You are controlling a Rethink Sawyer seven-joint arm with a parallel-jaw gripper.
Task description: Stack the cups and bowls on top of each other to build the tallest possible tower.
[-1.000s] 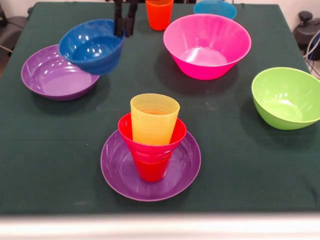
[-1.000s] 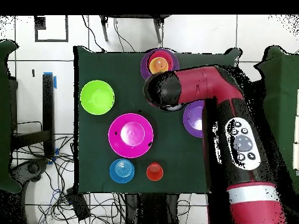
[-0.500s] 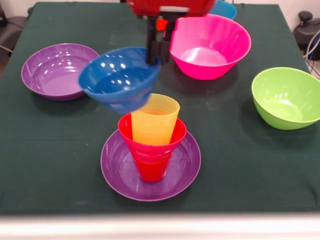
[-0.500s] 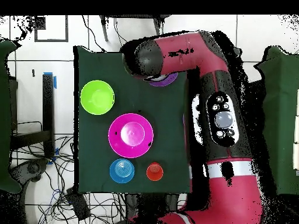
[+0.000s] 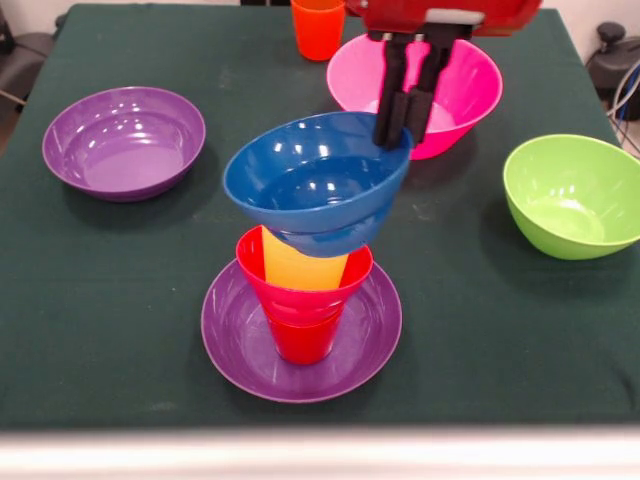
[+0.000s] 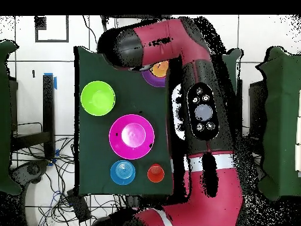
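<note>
While the spare purple bowl (image 5: 123,140) waits at left, we hold the dark blue bowl (image 5: 316,181) by its rim, claw (image 5: 403,120) clamped, over the tower's (image 5: 303,300) yellow cup (image 5: 300,266); next: centre, lower, release.

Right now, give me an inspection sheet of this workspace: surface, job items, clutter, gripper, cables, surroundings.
Surface: dark green cloth-covered table.
Job's things: glossy red plastic cup on shallow purple plastic bowl, small crimson bowl and yellow plastic cup nested on it; second purple bowl, big pink bowl, lime green bowl, orange cup stand apart; light blue bowl in the overhead view.
Clutter: nothing seen.
Gripper: black gripper, fingers shut on the rim of the dark blue plastic bowl, held over the yellow cup.
Cables: tangled cables on the floor.
Surroundings: pale tiled floor.
</note>
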